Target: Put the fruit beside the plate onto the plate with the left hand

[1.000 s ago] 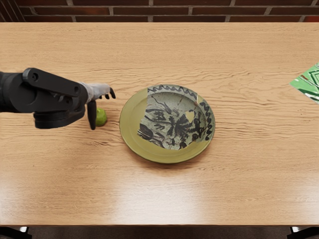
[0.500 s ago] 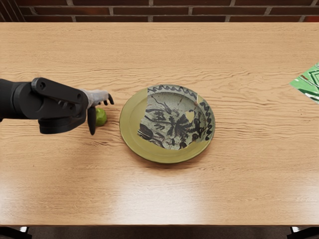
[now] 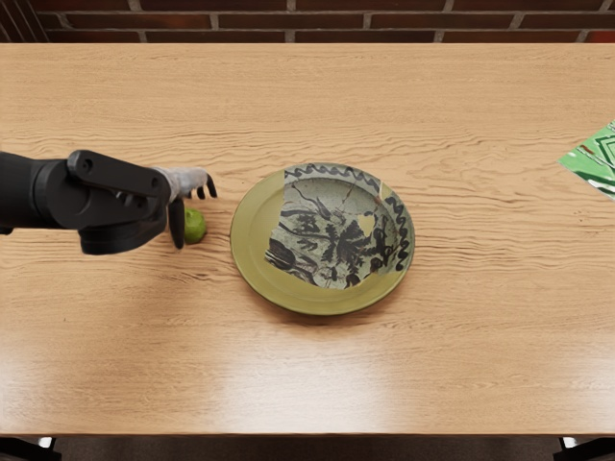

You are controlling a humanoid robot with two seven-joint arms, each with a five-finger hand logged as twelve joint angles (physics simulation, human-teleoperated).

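Item count, tabletop
One table (image 3: 307,96), one plate (image 3: 245,254), one green fruit (image 3: 196,228), one left hand (image 3: 183,187), one green patterned sheet (image 3: 594,158).

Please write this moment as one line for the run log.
phase: pre-grasp | left hand: open, at fruit | fruit: on table, beside plate | right hand: not in view

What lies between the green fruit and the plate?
Nothing: the head view shows only a narrow strip of bare table separating the green fruit from the plate.

fruit (image 3: 197,227): partly behind left hand (image 3: 184,190) | green sheet (image 3: 593,159): cut off right
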